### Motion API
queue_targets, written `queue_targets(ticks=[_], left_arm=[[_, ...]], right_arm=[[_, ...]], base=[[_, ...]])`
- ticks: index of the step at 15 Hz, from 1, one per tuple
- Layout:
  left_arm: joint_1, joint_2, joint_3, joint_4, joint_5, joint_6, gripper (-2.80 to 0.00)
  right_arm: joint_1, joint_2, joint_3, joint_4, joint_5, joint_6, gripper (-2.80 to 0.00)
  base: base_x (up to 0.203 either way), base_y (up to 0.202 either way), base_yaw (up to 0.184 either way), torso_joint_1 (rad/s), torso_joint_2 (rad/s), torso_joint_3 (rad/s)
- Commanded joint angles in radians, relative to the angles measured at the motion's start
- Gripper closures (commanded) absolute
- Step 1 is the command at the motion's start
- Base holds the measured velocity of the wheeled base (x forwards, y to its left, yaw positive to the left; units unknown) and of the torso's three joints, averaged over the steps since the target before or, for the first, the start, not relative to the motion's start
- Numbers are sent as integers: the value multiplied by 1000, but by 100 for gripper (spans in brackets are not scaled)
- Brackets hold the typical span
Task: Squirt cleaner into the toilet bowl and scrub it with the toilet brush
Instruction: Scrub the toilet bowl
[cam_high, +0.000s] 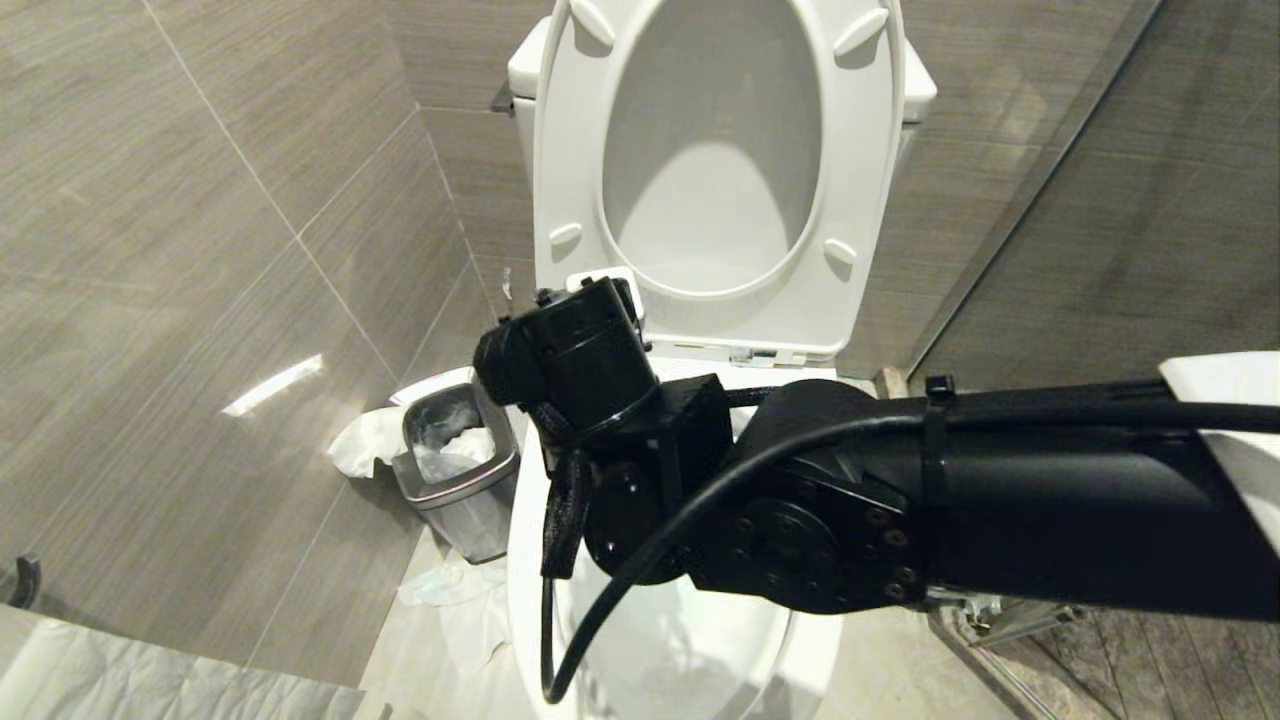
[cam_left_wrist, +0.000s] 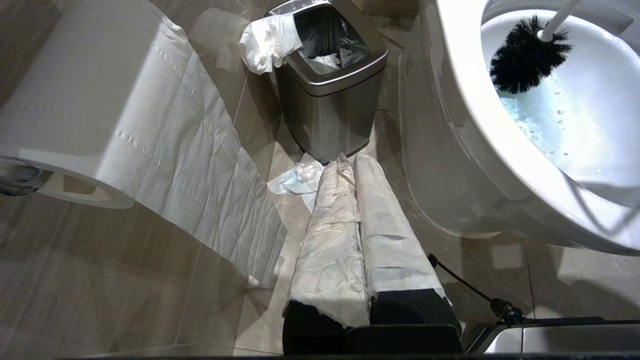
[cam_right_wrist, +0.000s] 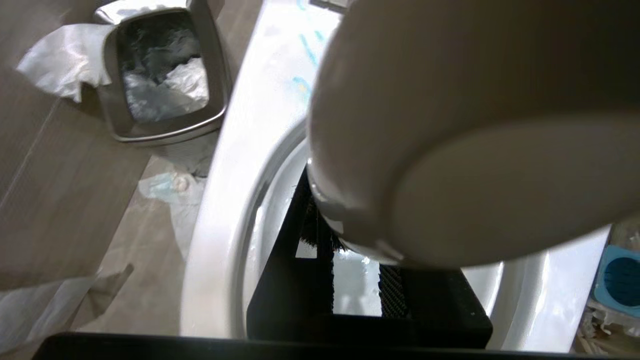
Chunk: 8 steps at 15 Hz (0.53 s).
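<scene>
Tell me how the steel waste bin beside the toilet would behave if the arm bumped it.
The bin looks thin-walled and holds only a liner and crumpled paper, so it is probably light and would slide on the glossy floor tiles. It tapers toward its base, so a push near the rim might tip it. It should not roll.

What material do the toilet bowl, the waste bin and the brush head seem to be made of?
Toilet bowl: probably glazed white ceramic; it is glossy, with bright reflections. Waste bin: it looks like brushed steel, grey with a soft sheen, and a thin plastic liner inside. Brush head: stiff black bristles, likely plastic, on a smooth white handle, likely plastic too.
</scene>
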Motion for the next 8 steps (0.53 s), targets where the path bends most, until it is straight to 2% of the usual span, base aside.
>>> queue_targets(ticks=[1, 4, 8], left_arm=[[-1, 1, 0, 0, 0, 0, 0], [-1, 1, 0, 0, 0, 0, 0], [-1, 1, 0, 0, 0, 0, 0]], right_arm=[[-25, 49, -41, -1, -4, -7, 0], [-80, 60, -92, -1, -4, -43, 0], [-130, 35, -83, 3, -4, -56, 0]], base=[[0, 0, 0, 0, 0, 0], [0, 0, 0, 0, 0, 0], [0, 0, 0, 0, 0, 0]])
